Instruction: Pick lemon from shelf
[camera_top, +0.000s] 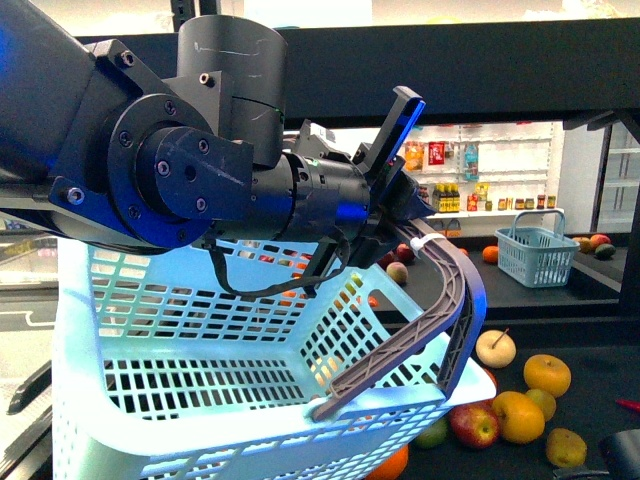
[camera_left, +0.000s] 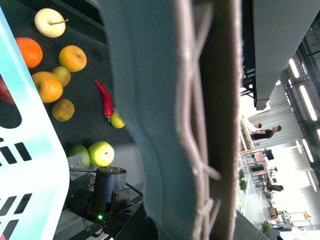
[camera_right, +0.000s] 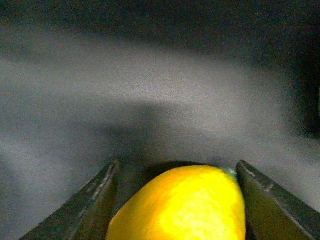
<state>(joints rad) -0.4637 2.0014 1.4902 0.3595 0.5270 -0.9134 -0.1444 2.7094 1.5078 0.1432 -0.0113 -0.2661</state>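
The right wrist view alone is showing the lemon (camera_right: 185, 205) close up. It is lying on the dark deck of the shelf (camera_right: 150, 85), between the two fingers of the right gripper (camera_right: 177, 165). The jaws are standing open about as wide as the fruit. One finger (camera_right: 92, 200) is keeping a dark gap from it and the other (camera_right: 272, 200) is sitting just beside it; whether that one is touching cannot be told.

The front view is not taking in this lemon. It is showing the left gripper (camera_top: 405, 225) clamping the grey handle (camera_top: 455, 300) of the pale basket (camera_top: 200, 400), which is hanging tilted in front of the deck. Beyond the basket, oranges (camera_top: 547, 374), a red apple (camera_top: 474, 424) and a pale apple (camera_top: 495, 348) are lying close together.

In the left wrist view the handle is filling the middle of the frame. Past it a red chili (camera_left: 105, 99) is lying on the deck, with a small yellow fruit (camera_left: 117, 120) just beside its stem end, half hidden.
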